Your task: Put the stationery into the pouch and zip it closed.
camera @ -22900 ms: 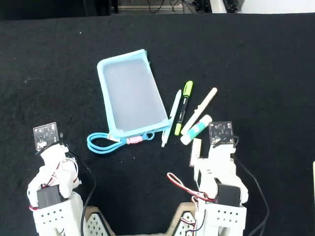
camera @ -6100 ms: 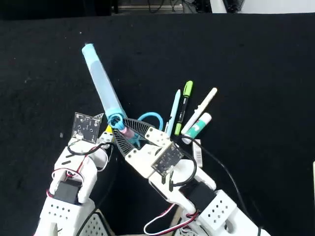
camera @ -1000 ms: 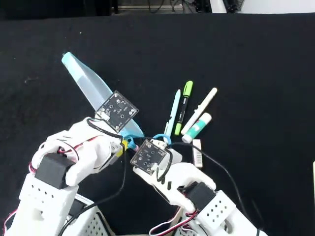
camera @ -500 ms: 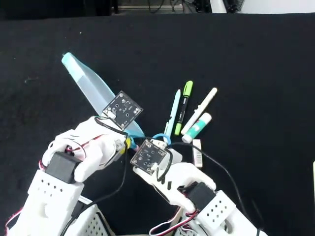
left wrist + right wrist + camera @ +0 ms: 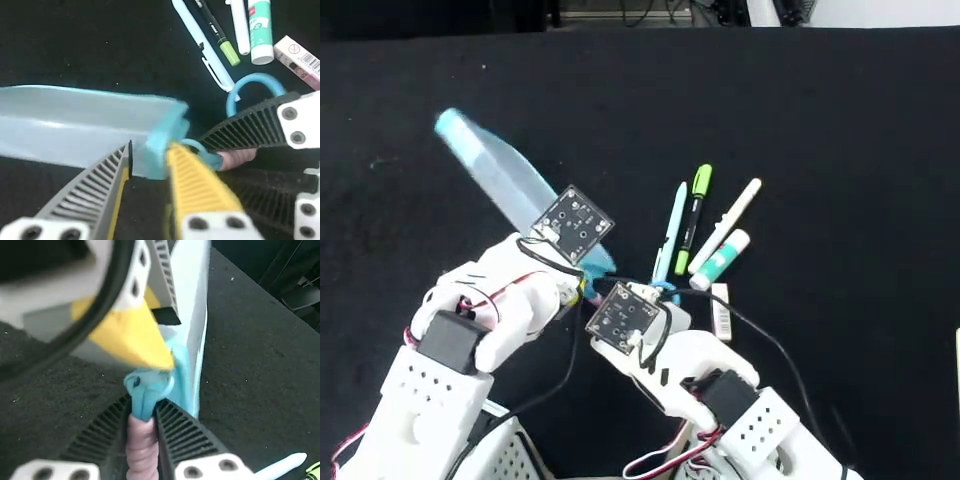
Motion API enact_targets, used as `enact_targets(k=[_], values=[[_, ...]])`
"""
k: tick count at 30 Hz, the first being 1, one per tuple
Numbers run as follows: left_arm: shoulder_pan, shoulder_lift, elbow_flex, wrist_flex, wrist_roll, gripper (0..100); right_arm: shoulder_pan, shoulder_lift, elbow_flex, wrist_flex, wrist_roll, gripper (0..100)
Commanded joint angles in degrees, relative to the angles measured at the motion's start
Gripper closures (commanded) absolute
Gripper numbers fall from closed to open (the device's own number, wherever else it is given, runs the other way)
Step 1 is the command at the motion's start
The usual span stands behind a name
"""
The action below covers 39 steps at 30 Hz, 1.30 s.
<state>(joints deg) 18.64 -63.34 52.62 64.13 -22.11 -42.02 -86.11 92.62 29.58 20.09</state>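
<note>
No readable text: a barcode on the eraser (image 5: 300, 57), illegible print on the glue stick (image 5: 260, 30)

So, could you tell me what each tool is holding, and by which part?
The left tool is closing on the pouch at its blue-edged end; the right tool grips the strap at its pink sleeve.

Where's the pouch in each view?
High view: pouch lies diagonally, left of the light-blue pen.
Left wrist view: pouch, its corner at the left gripper's open fingertips.
Right wrist view: pouch just beyond the right gripper, which pinches its strap.
Shared landmark: the light-blue pen, beside the pouch in all three.
</note>
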Motion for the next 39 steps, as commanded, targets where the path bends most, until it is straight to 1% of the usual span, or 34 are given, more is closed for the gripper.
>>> enact_targets(k=[1,3,9,12,17,22,25,28,31,36,39], values=[[-0.75,0.35,-0.92,-1.32,-0.18,96,0.62,-0.84,-0.48,-1.93,-0.09,98.8],[-0.75,0.35,-1.01,-1.32,-0.09,96,1.05,-0.84,-0.57,-1.93,-0.09,98.8],[-0.84,0.35,-4.44,-1.05,-0.09,97,9.14,-0.92,-2.24,-2.02,-0.09,98.8],[-0.92,0.35,-5.85,-0.79,-0.09,97,11.52,-0.92,-1.89,-3.60,-0.09,98.8],[-6.20,0.35,-8.48,-0.79,0.00,97,13.54,-0.92,-1.27,-5.19,-0.18,98.8],[-10.77,0.35,-10.68,-0.70,5.71,97,17.23,-0.92,-2.77,-5.19,-6.42,98.8],[-11.21,0.18,-10.95,-0.70,7.65,97,17.41,-0.92,-3.47,-4.75,-5.45,98.8],[-11.12,-2.64,-10.86,-0.70,7.56,97,17.41,-0.92,-4.35,-4.57,-3.69,98.8],[-11.38,-7.74,-10.86,-0.70,7.38,97,17.49,-0.92,-7.69,-1.14,-3.60,98.8],[-11.38,-17.85,-10.95,2.46,7.30,97,17.41,-0.75,-19.91,9.93,-3.60,98.8],[-11.38,-21.71,-10.86,2.46,7.21,97,17.41,-0.22,-25.89,10.90,-3.60,98.8]])
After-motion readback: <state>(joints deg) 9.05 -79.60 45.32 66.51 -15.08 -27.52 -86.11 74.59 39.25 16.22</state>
